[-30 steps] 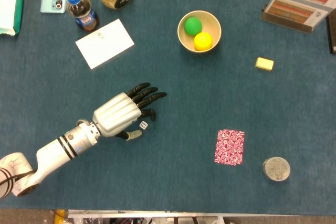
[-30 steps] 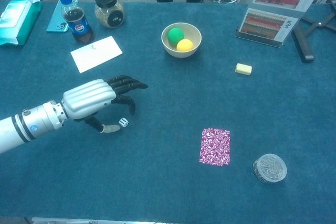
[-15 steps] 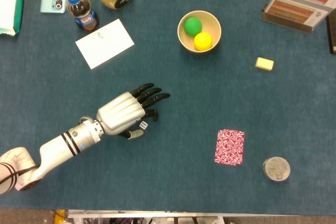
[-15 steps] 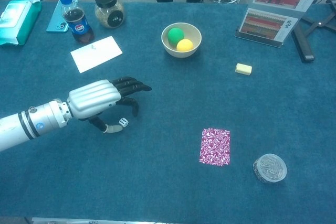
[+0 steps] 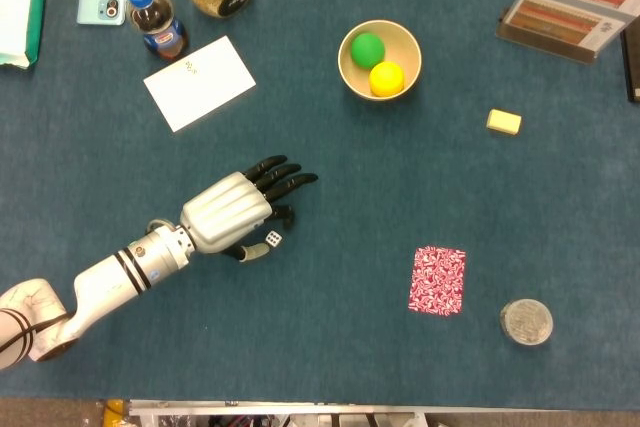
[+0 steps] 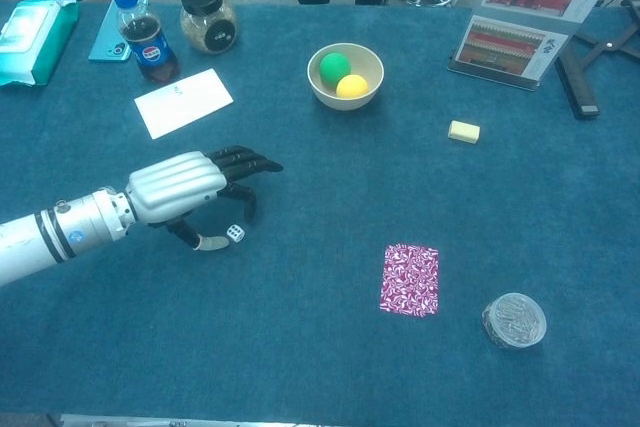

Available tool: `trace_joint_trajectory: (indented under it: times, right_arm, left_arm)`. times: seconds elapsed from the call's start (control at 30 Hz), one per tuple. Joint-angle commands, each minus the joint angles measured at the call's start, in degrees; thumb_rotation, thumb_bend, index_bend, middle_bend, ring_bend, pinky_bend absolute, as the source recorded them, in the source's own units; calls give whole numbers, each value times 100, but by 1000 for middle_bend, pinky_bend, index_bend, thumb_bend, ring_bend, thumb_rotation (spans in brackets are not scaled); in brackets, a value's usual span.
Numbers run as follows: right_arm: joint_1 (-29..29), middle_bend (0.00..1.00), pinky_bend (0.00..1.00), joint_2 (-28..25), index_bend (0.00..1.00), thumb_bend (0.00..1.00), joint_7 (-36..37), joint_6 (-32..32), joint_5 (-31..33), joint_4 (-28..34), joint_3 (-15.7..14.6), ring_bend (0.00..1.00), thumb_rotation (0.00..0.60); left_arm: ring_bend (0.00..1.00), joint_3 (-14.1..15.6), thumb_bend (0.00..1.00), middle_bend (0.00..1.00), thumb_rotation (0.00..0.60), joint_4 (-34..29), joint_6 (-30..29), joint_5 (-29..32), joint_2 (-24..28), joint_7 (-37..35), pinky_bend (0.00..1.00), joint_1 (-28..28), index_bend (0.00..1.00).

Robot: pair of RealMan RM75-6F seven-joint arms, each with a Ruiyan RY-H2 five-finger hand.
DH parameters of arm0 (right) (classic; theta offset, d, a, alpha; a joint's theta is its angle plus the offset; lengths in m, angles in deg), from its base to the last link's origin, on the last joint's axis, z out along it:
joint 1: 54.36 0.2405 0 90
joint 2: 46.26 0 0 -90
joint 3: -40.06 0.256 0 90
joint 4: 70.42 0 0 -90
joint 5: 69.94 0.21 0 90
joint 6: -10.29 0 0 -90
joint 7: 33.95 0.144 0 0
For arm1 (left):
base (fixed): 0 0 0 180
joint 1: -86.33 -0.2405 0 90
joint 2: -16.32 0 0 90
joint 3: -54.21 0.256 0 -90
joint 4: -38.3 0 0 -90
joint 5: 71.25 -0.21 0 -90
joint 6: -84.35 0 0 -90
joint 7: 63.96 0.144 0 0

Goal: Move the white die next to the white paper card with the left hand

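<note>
one die [image 5: 273, 238], two balls [image 5: 369, 49], one bowl [image 5: 349, 68]

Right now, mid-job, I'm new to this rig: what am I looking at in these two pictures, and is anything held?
Both cameras sit on the robot: the head view looks straight down, the chest view looks across the blue table. The silver and black left hand rests on the table with its fingers half curled beside the white die, which lies on the cloth; no grip shows. The right hand is in neither view. The white paper card lies further up, beside a cola bottle. Elsewhere: a bowl with two balls and a patterned red card.
</note>
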Motion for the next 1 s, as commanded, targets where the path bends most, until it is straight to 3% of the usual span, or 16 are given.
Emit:
trace_joint_trajectory:
  times: [0.03,0.73,1.0]
  right_arm:
    - [-1,412,370,4,510,0,7,4,5,-8,0,261,600]
    - [-28,412,370,19,510,0,48,1,33,-41,-1,261,600]
    - [-44,412,369,18,510,0,63,-10,45,-52,1,261,600]
  left_arm:
    - [0,5,246,41,600,-27,-19,-3,6,15,19,9,461]
    - [0,53,250,41,600,35,71,92,-51,72,20,20,495]
    - [0,87,314,41,600,55,112,105,-69,86,20,19,514]
